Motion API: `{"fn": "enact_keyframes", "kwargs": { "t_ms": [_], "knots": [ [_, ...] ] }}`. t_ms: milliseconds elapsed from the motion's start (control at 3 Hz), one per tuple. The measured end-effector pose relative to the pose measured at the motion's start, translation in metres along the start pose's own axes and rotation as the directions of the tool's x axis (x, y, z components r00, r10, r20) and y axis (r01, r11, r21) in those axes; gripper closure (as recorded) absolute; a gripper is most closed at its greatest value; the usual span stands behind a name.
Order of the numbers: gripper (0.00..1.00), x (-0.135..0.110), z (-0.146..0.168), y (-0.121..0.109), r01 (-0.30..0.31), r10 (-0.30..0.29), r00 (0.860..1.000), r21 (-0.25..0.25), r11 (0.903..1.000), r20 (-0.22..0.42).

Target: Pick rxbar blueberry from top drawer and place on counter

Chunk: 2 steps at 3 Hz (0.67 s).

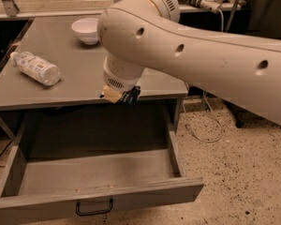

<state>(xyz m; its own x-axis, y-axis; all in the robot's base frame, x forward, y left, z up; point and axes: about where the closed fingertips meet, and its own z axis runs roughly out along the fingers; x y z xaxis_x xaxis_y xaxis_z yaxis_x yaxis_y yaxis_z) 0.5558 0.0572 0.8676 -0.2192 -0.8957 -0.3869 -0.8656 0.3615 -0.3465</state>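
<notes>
The top drawer is pulled wide open below the counter; its grey floor shows nothing lying in it. My gripper hangs from the big white arm at the counter's front edge, above the back of the drawer. It is shut on the rxbar blueberry, a small dark blue wrapper that sticks out to the right of the yellowish fingertips. The bar is lifted out of the drawer, a little above the counter's edge.
A white bowl stands at the back of the counter. A clear plastic bottle lies on its side at the counter's left. The drawer's black handle faces front. Cables hang at the right, over speckled floor.
</notes>
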Motion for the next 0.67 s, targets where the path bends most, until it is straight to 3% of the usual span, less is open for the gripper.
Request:
{"fn": "enact_keyframes", "kwargs": {
  "t_ms": [667],
  "knots": [
    [1.00,-0.043,0.022,-0.036,0.052,-0.052,0.997,0.014,0.9986,0.051]
  ]
}}
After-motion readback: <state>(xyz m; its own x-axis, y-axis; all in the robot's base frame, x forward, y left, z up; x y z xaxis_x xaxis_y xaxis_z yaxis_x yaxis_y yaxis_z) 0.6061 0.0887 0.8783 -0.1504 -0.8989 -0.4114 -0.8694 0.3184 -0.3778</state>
